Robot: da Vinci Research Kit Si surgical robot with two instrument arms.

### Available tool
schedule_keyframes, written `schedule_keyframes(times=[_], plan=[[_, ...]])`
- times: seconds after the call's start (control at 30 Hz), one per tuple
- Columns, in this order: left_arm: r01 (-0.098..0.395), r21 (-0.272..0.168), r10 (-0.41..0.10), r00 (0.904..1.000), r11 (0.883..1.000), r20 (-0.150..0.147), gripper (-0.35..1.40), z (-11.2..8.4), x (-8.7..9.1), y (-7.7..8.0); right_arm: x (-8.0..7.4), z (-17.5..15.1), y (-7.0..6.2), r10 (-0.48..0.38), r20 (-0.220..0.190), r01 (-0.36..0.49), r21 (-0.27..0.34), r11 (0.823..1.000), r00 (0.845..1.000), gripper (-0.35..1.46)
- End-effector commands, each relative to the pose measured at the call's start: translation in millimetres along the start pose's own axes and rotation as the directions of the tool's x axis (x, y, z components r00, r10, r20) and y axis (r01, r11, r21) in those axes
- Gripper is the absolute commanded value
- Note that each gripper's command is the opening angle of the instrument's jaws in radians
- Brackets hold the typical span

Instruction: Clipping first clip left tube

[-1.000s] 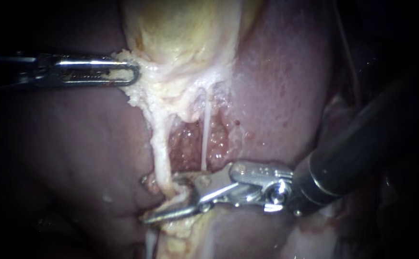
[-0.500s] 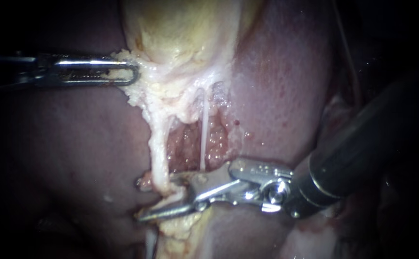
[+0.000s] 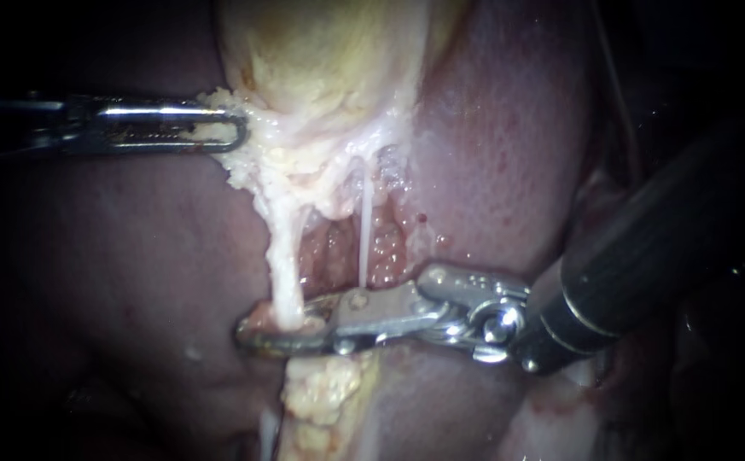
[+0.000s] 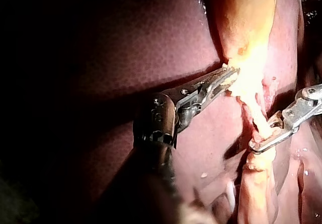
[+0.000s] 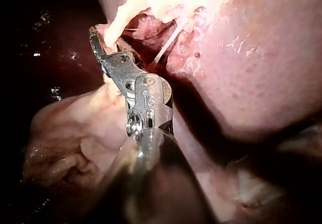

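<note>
Hand of the left instrument clenched on the gallbladder's fringe; hand of the right instrument open around the left tube.

Over on the left, the shaft lies level and its jaws pinch the pale, ragged tissue at the lower left edge of the yellowish gallbladder, which hangs down over the dark red liver. From that fringe the left tube, thick and whitish, runs down to a lump of fat. Just beside it a thinner tube drops straight, apart from it. Low down, the right instrument reaches across from the right, under the thinner tube, and its jaws stand open on both sides of the left tube, near its lower end.
</note>
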Motion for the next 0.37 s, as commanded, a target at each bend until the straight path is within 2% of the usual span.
schedule_keyframes(times=[0.03, 0.37], plan=[[0.000, 0.001, 0.000, 1.0000, 1.000, 0.000, -0.35, 0.0, 0.0, 0.0, 0.0, 0.0, 0.0, 0.001, 0.001, -0.001, 0.002, 1.000, 1.000, -0.35], [0.000, 0.001, 0.000, 1.0000, 1.000, 0.000, -0.35, 0.0, 0.0, 0.0, -0.1, 0.1, -0.1, 0.006, 0.001, -0.006, 0.003, 1.000, 1.000, -0.35]])
